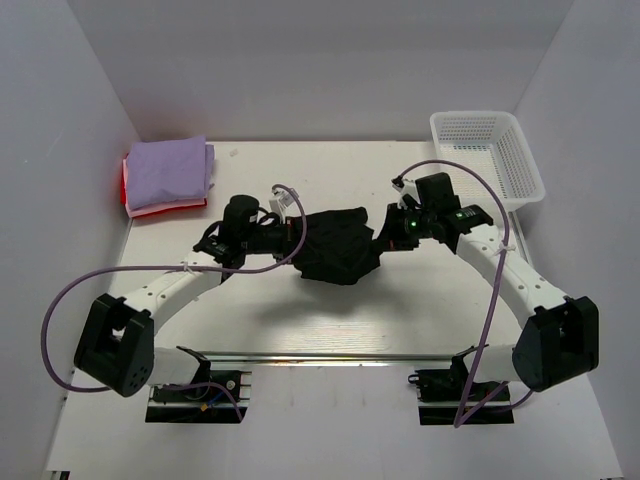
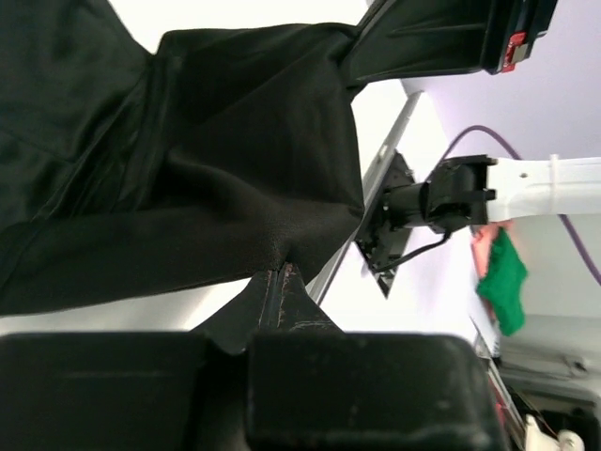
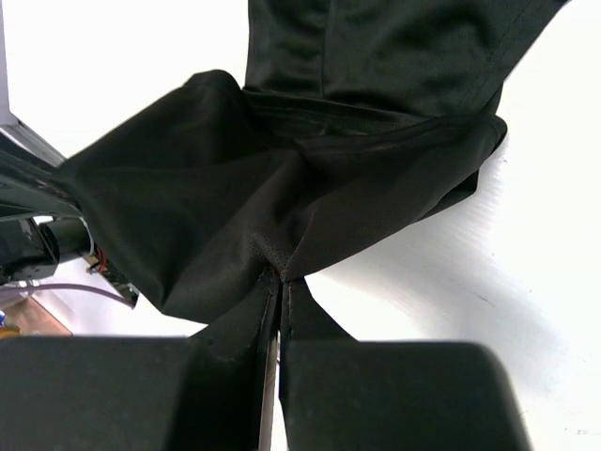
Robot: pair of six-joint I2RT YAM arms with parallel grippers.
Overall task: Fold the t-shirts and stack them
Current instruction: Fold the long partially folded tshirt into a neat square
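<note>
Both pincers clamp the black shirt [image 1: 340, 250], left pincer [image 2: 284, 274] on its left edge, right pincer [image 3: 280, 274] on its right; best drawn apart evenly, spreading it flat.

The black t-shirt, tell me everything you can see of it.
The black t-shirt is plain, soft, matte cloth, bunched and creased, not folded. It is a crumpled mass over the middle of the table, held between the left gripper, pinching one edge, and the right gripper, pinching another, both shut on the cloth. Whether it rests on the table is unclear.
</note>
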